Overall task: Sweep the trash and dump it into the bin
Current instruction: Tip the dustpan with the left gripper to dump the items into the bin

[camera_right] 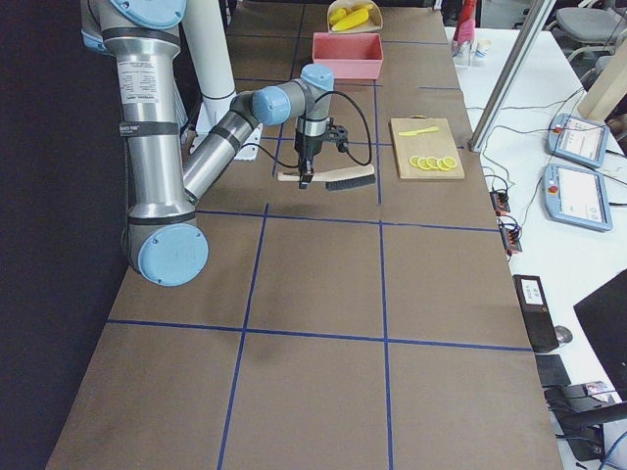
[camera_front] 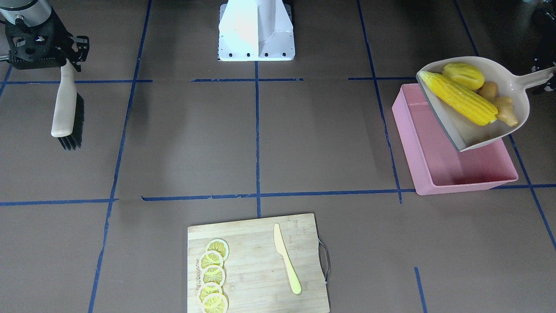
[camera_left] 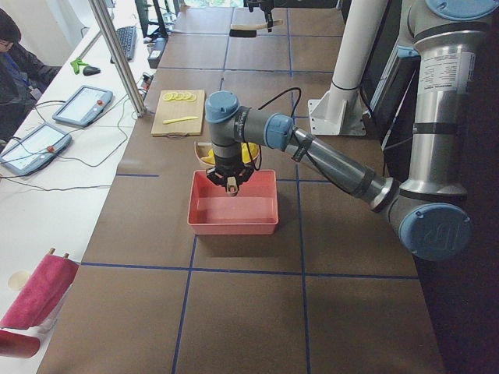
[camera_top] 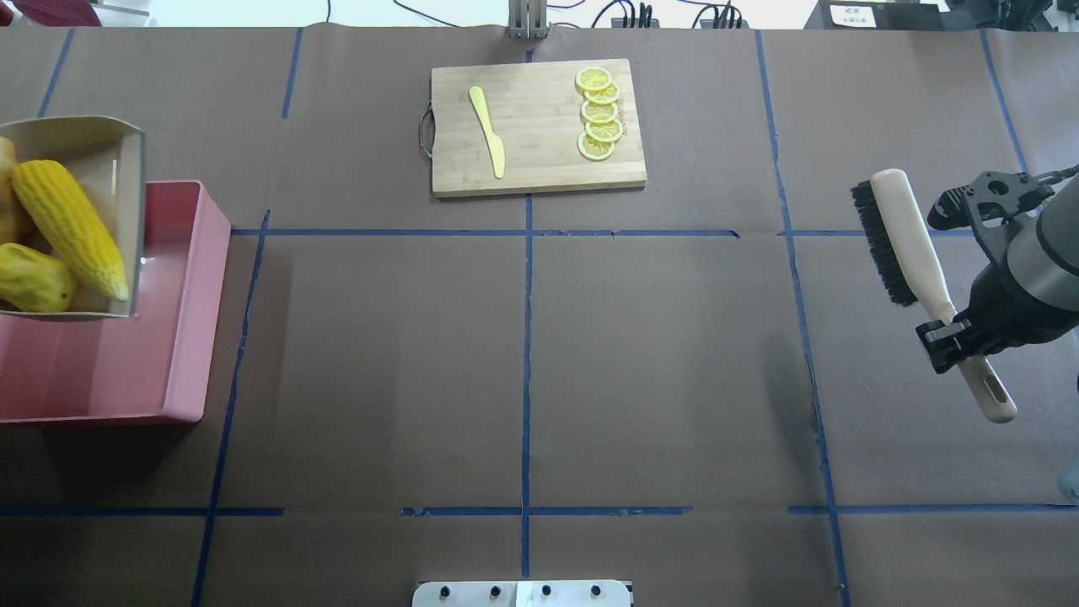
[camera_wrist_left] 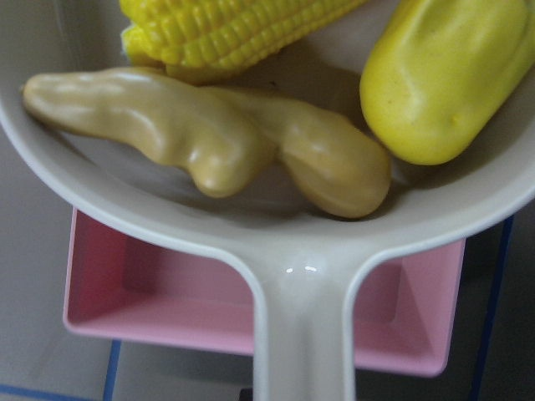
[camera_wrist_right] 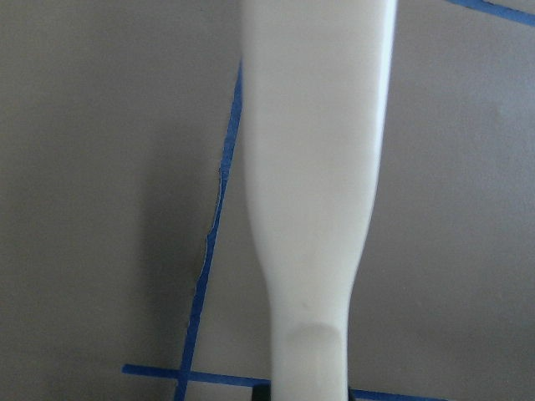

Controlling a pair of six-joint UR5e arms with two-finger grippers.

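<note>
Left pincer: at the right edge of the front-facing view; pinching the handle of the dustpan and holding it in the air
Dustpan: tilted, hanging over the far end of the bin, its open lip the lower side and above the bin's inside
Trash: all three pieces lie in the dustpan; the corn cob is nearest the lip, the yellow lumpy piece beside it, the ginger root towards the handle
Bin: pink, on the desk at the right of the front-facing view; nothing shows inside it
Right pincer: at the right of the overhead view; pressed onto the handle of the brush, bristles turned to the side
Cutting board: bottom centre of the front-facing view; carries a row of lemon slices and a pale knife, well apart from both arms
</note>
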